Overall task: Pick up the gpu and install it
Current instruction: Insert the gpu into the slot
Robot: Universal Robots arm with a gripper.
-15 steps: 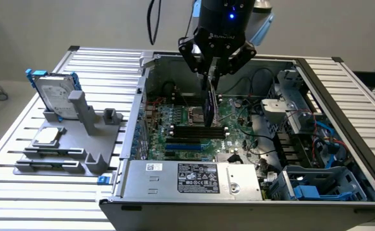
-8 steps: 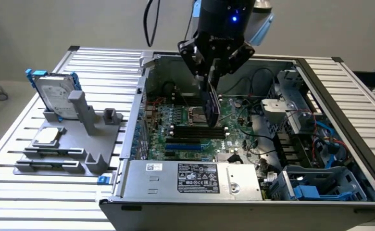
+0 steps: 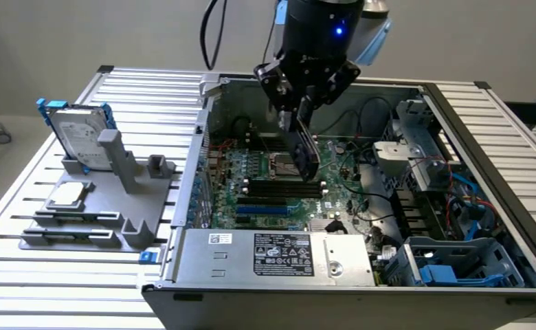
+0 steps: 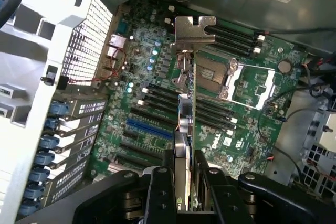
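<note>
Gripper: black, two fingers clamped on the gpu. Gpu held on edge, silver bracket at its far end; upper centre of the exterior view, over the motherboard inside the open computer case. Power supply: lower centre. Hard drive: upright on a grey stand, at the exterior view's left.

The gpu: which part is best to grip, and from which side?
Grip the gpu by its upper long edge, across its two flat faces, coming from above, as the end effector holds it. It stands on edge over the motherboard, leaving the lower edge free.
</note>
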